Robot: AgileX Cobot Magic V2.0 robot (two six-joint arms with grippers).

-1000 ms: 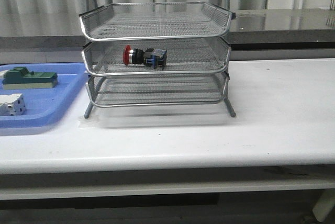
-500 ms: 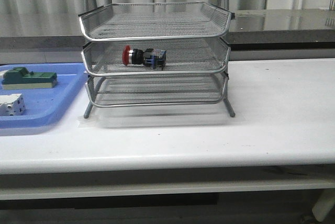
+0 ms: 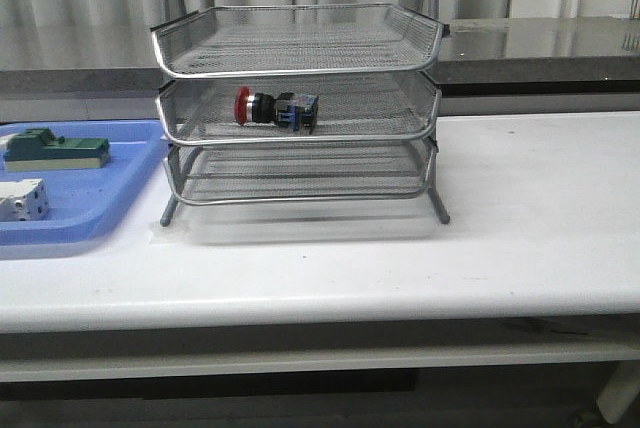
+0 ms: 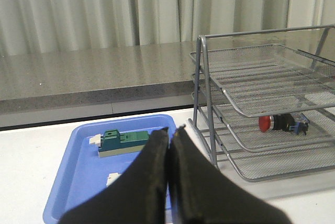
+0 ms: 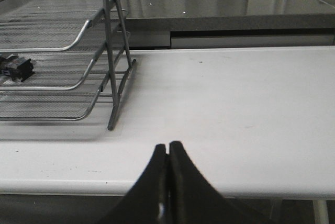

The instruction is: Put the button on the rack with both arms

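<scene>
The button point(image 3: 276, 108), with red head, black body and blue rear block, lies on its side in the middle tier of the silver wire-mesh rack point(image 3: 300, 48). It also shows in the left wrist view point(image 4: 282, 123) and partly in the right wrist view point(image 5: 15, 68). The rack shows in both wrist views point(image 4: 251, 98) point(image 5: 110, 51). My left gripper point(image 4: 169, 130) is shut and empty, back from the rack over the blue tray's near side. My right gripper point(image 5: 168, 145) is shut and empty, near the table's front edge right of the rack. Neither arm shows in the front view.
A blue plastic tray point(image 3: 120, 198) lies left of the rack with a green block point(image 3: 55, 150) and a white boxy part point(image 3: 22, 200) in it. The white table point(image 3: 540, 208) stretches right of the rack. A grey counter point(image 3: 540, 43) runs behind.
</scene>
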